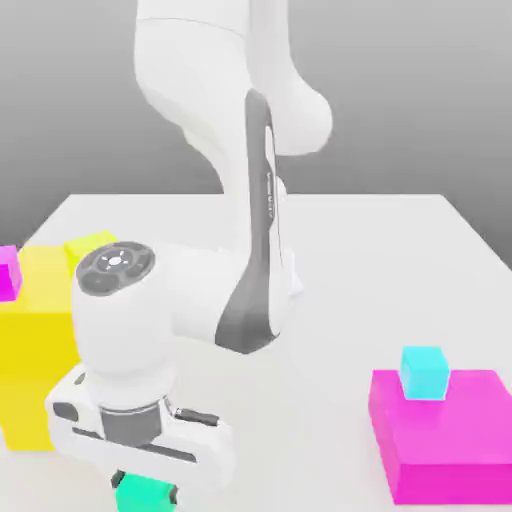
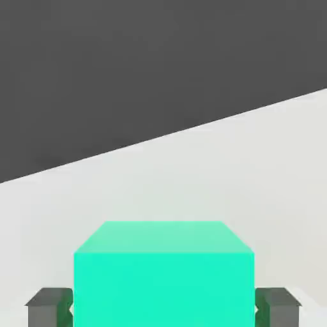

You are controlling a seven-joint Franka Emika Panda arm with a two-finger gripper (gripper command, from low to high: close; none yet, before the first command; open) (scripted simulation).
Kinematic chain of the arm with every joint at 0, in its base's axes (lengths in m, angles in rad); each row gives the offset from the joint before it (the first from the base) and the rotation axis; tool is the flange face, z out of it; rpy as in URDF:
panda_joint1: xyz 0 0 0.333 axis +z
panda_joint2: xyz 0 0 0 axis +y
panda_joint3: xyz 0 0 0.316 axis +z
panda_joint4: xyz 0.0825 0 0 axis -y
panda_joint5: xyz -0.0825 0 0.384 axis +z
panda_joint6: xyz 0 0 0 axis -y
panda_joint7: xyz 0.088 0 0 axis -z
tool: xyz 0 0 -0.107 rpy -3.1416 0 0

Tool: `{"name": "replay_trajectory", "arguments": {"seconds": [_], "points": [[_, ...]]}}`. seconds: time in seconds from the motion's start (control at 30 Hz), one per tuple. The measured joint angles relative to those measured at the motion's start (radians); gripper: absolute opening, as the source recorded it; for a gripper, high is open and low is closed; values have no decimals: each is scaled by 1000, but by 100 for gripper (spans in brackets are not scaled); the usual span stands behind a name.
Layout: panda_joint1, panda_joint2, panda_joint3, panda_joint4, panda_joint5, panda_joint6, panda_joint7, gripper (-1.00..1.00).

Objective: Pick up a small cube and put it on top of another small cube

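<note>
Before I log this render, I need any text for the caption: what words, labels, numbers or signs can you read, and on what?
None can be read.
Arm: a dark strip along the link carries small grey marks, too blurred to read.
Round cap: small pale symbols, no legible characters.
Green cube, cyan cube, magenta block, yellow block: plain faces, no markings.

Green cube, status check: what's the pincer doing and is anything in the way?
Pincer shut on green cube, a finger on each side. Blue cube sits atop pink block. White table ahead.
</note>
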Motion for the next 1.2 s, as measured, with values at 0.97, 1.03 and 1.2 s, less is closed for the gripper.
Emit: {"name": "replay_trajectory", "arguments": {"seconds": [0.97,1.03,1.2], "points": [[459,-514,303,-296,-106,-214,-276,100],[459,-514,303,-296,-106,-214,-276,100],[468,-592,300,-280,-86,-306,-291,100]]}}
